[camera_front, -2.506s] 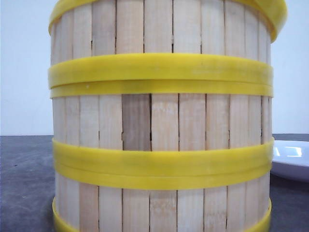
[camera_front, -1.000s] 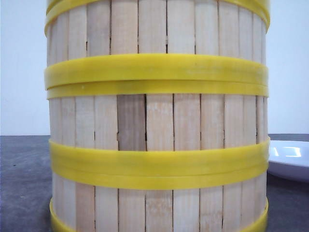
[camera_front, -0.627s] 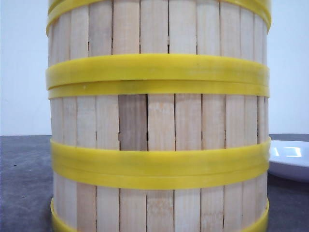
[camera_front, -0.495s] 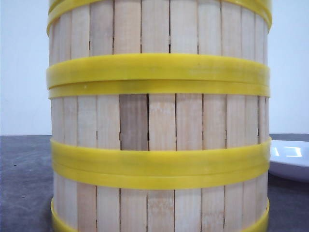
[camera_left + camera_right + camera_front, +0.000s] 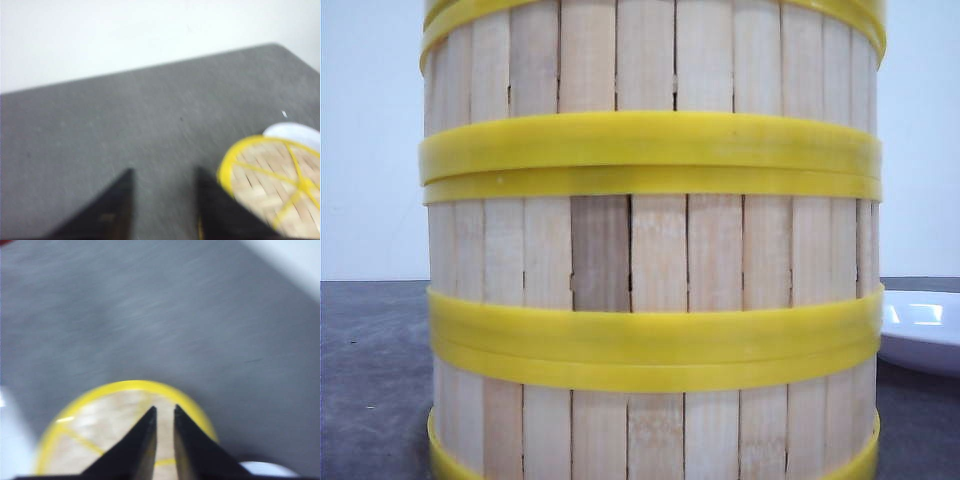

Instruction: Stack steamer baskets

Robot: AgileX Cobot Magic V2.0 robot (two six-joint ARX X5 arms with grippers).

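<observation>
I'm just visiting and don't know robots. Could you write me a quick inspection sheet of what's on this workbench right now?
Surface: dark grey table, matte, bare where it shows.
Job's things: steamer baskets stand stacked close to the front camera; three tiers show, rims lined up. The woven top with yellow ribs is visible from above.
Clutter: a glossy white dish on the table beside the stack.
End effectors: left end effector open, above bare table beside the stack, holding nothing. Right end effector above the top basket, fingers nearly together with a thin gap; both views blurred.
Cables: nothing seen.
Surroundings: plain pale wall behind the table.
</observation>
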